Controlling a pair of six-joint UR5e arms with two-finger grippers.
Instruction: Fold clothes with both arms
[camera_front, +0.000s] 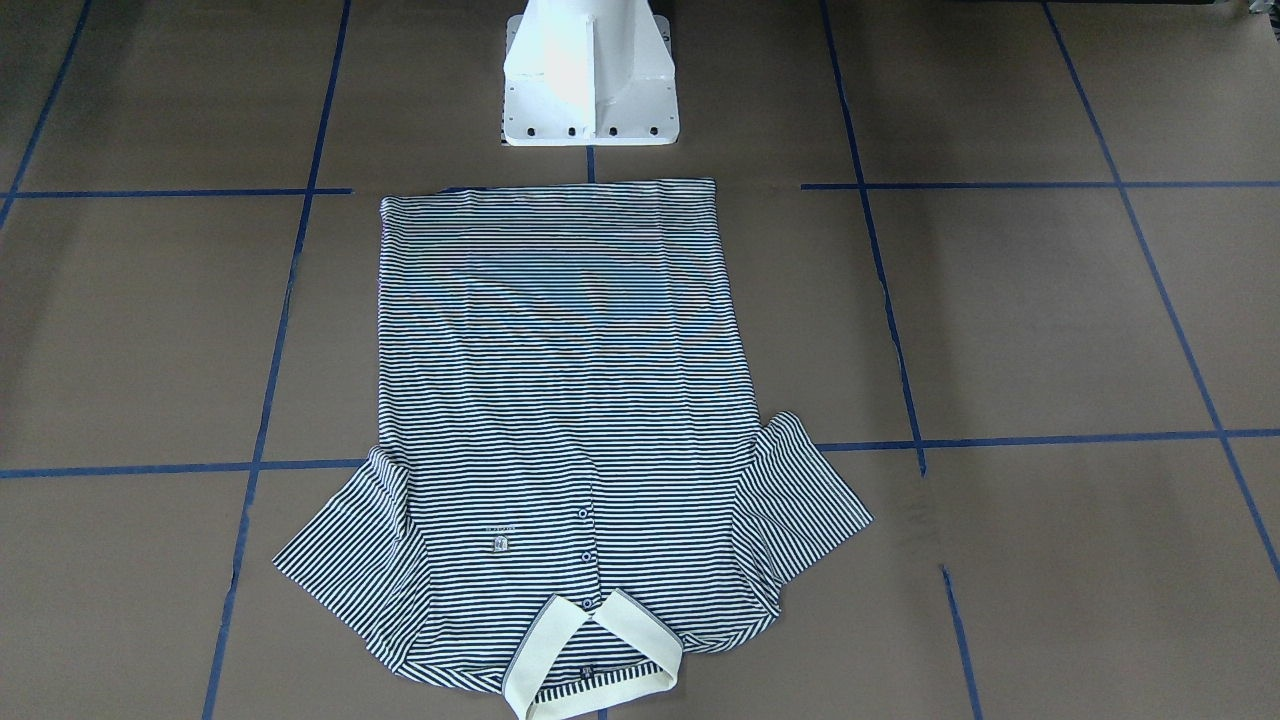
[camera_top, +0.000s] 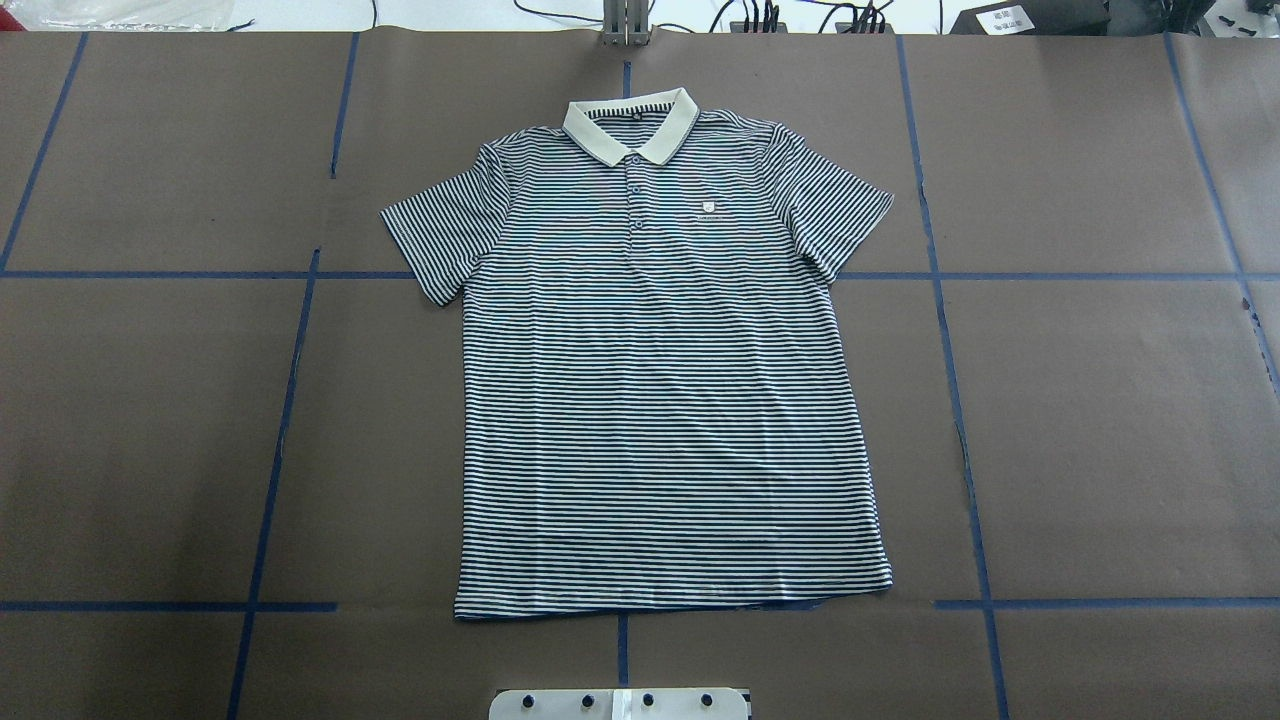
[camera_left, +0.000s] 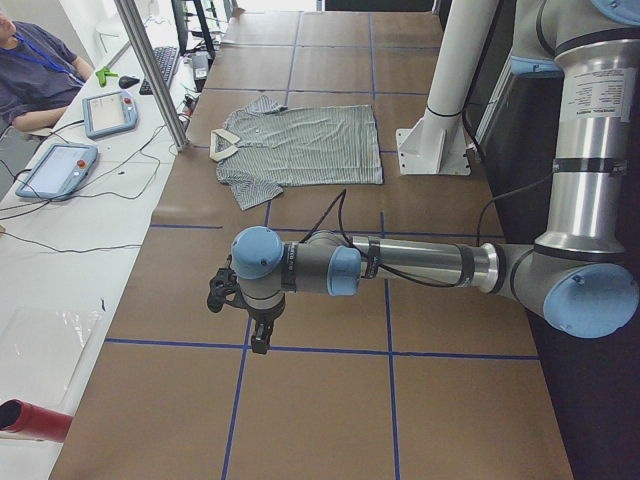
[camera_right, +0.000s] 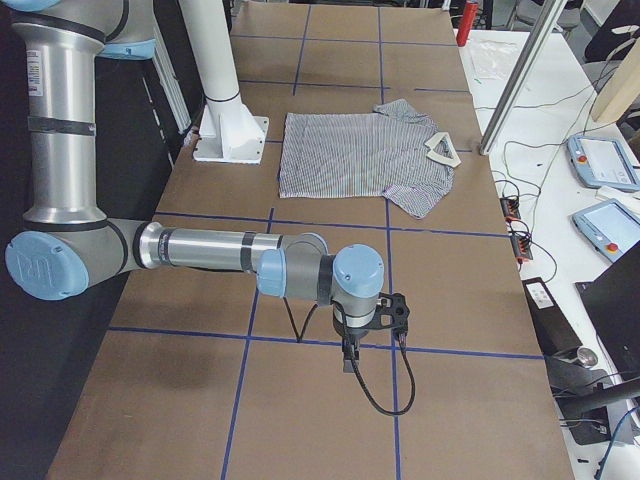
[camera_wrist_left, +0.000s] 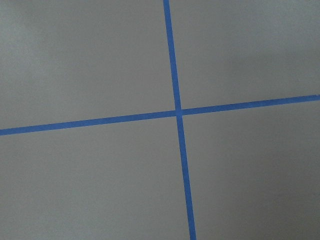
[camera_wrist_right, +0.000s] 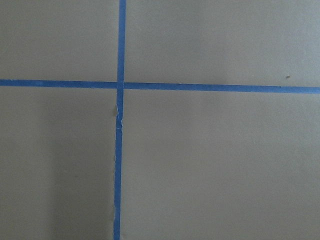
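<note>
The striped polo shirt (camera_top: 670, 400) lies flat and face up on the brown table, both sleeves spread. Its cream collar (camera_top: 630, 125) points away from the robot and its hem lies near the base. It also shows as the shirt (camera_front: 565, 400), the shirt (camera_left: 305, 145) and the shirt (camera_right: 350, 150). My left gripper (camera_left: 255, 335) hangs over bare table far from the shirt, toward the table's left end. My right gripper (camera_right: 347, 355) hangs over bare table toward the right end. Both show only in the side views, so I cannot tell whether they are open or shut. The wrist views show only table and tape.
Blue tape lines (camera_top: 290, 400) grid the brown table. The white pedestal base (camera_front: 590, 80) stands just behind the shirt's hem. A seated person (camera_left: 30, 70), two tablets (camera_left: 110, 112) and a metal post (camera_left: 150, 70) are along the far side; more tablets (camera_right: 605, 160) show there.
</note>
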